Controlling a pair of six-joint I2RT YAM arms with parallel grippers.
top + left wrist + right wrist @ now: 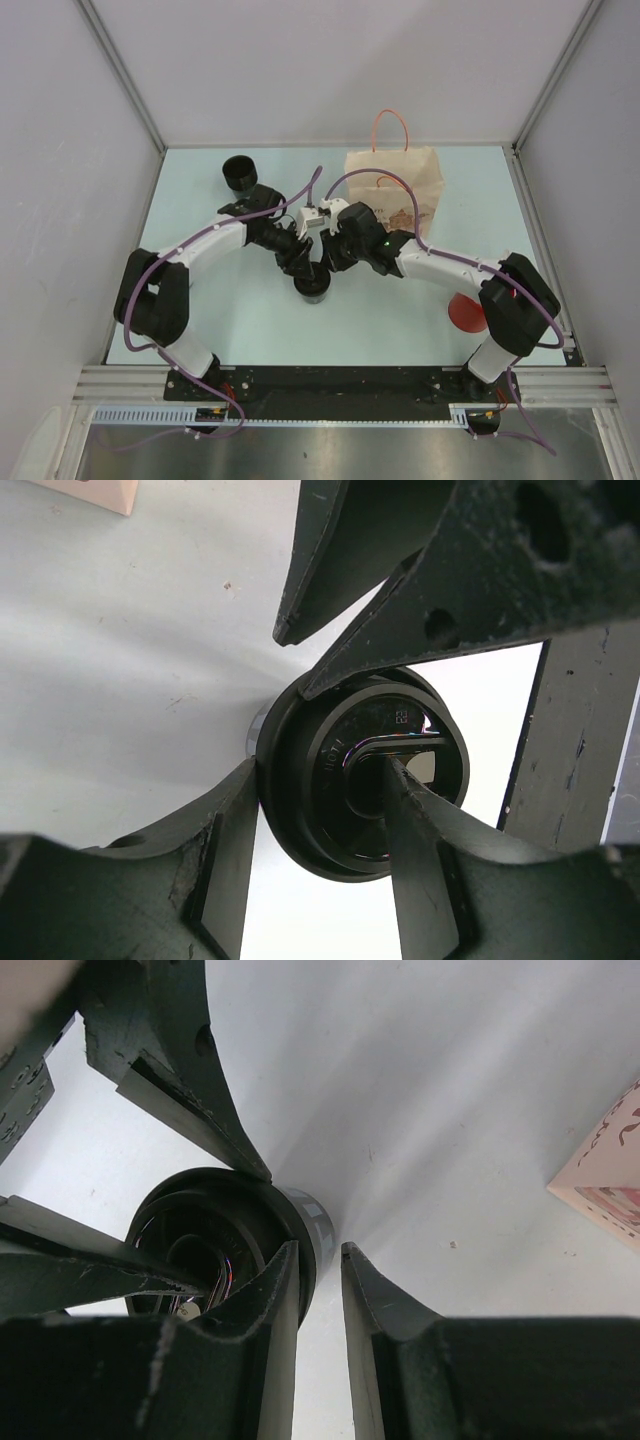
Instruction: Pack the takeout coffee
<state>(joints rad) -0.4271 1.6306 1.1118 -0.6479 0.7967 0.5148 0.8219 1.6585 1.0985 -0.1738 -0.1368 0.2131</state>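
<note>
The takeout coffee is a grey, patterned cup [311, 287] with a black lid [320, 820], standing upright mid-table. Both grippers hang over it from opposite sides. My left gripper [320, 770] has its jaws apart: one finger [225, 870] lies against the outside of the lid's rim, the other [430, 860] crosses the lid's top. My right gripper [318, 1250] shows a narrow gap with the lid's edge and the cup wall in it; its left finger [275, 1330] sits over the lid's rim [200, 1220], and the cup wall [318, 1222] is beside it.
A brown paper bag [395, 185] with orange handles stands behind the cup at the back right. A black cup [239, 173] stands open at the back left. A red disc [465, 312] lies beside the right arm. Grey walls enclose the table.
</note>
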